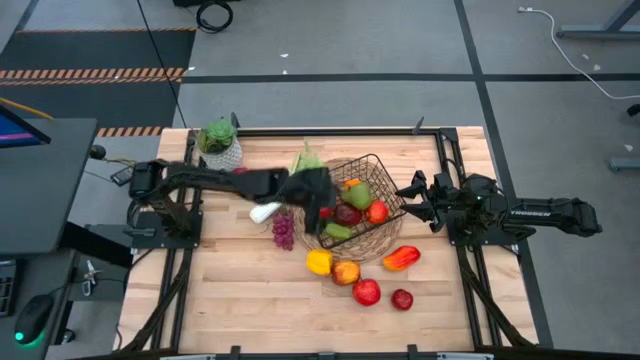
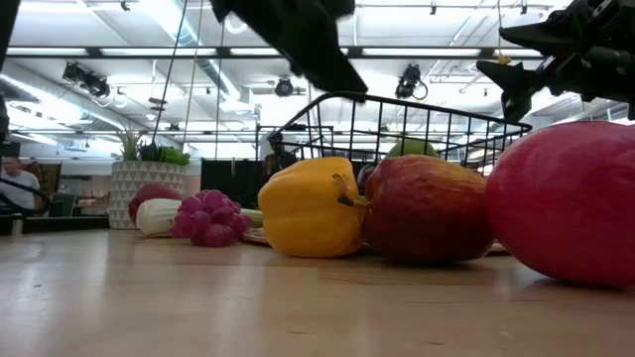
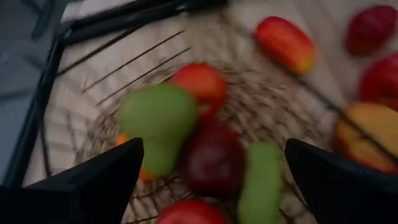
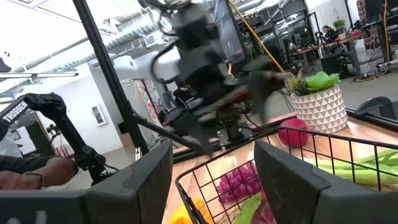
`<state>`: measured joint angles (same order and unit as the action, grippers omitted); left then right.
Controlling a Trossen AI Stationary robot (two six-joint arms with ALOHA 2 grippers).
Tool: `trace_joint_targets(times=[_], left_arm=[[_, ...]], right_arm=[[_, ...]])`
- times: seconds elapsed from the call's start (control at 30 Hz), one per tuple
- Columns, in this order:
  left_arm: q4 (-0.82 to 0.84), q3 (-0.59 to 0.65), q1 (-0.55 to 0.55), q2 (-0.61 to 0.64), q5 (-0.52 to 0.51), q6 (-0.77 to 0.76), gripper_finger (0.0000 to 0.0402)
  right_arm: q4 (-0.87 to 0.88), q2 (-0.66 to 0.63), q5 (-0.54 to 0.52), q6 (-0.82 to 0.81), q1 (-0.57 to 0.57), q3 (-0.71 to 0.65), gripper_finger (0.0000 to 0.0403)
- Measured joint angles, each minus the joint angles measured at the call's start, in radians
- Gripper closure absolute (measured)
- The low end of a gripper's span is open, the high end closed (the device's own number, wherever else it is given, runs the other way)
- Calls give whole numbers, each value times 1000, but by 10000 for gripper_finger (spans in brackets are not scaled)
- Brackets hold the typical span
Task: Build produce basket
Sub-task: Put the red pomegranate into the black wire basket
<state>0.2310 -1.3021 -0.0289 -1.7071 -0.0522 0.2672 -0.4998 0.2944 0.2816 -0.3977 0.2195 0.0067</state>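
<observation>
The dark wire basket sits mid-table on its wicker base, leaning somewhat. Inside lie a green pear, red apples, an orange fruit and a green pepper. My left gripper hovers open over the basket's left part, holding nothing. My right gripper is open just right of the basket, above its rim. On the table lie a yellow pepper, apples, a red-orange pepper, purple grapes and a leek.
A leafy plant in a white pot stands at the far left of the table. Loose produce is crowded just near of the basket, large in the low view. Bare wood lies along the near edge. Black frame rails border the table.
</observation>
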Motion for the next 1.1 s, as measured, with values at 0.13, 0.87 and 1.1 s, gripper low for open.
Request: trace_joint_targets(times=[0.13, 0.87, 1.1], left_arm=[[23, 0, 106, 21, -67, 108, 1], [40, 181, 431, 19, -357, 22, 1], [-39, 182, 499, 21, -574, 157, 1]], right_arm=[[0, 0, 0, 0, 0, 0, 172], [0, 0, 0, 0, 0, 0, 172], [0, 0, 0, 0, 0, 0, 172]])
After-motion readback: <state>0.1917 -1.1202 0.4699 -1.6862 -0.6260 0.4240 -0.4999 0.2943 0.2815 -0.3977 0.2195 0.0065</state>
